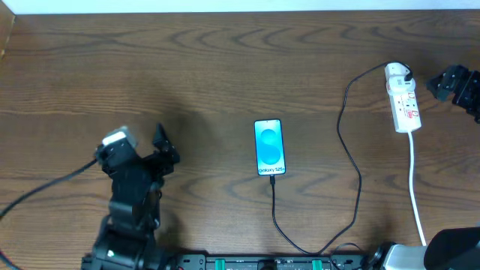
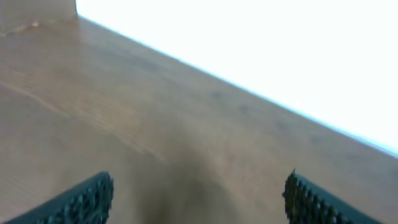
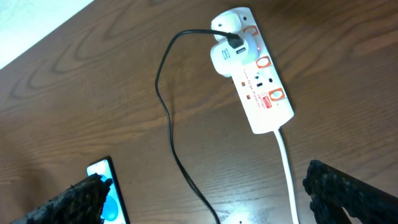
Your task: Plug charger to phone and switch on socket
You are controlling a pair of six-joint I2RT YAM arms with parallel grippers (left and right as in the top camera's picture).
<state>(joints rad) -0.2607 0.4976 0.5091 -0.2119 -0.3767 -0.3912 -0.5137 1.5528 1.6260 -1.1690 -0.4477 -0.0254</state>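
Both released: left gripper (image 2: 198,188), right gripper (image 3: 205,179) | phone (image 1: 270,146) reads "Galaxy S25" | socket (image 3: 262,87) print illegible

A dark brown wood-grain table (image 1: 187,67) fills every view. Past its far edge runs a bright white strip (image 1: 240,4), overexposed in the left wrist view.

The tabletop (image 1: 187,75) is dark brown with a wavy wood grain. The phone (image 1: 270,147) has a black edge and a light-blue screen patterned with circles, with a pale strip of small text at one short end. The cable (image 3: 169,118) is black and its adapter (image 3: 225,55) is white. The power strip (image 3: 267,99) is white with red-orange switch outlines and small red print; its cord (image 1: 415,180) is white. The left fingers (image 2: 81,199) and right fingers (image 3: 348,190) are black with a studded pattern.
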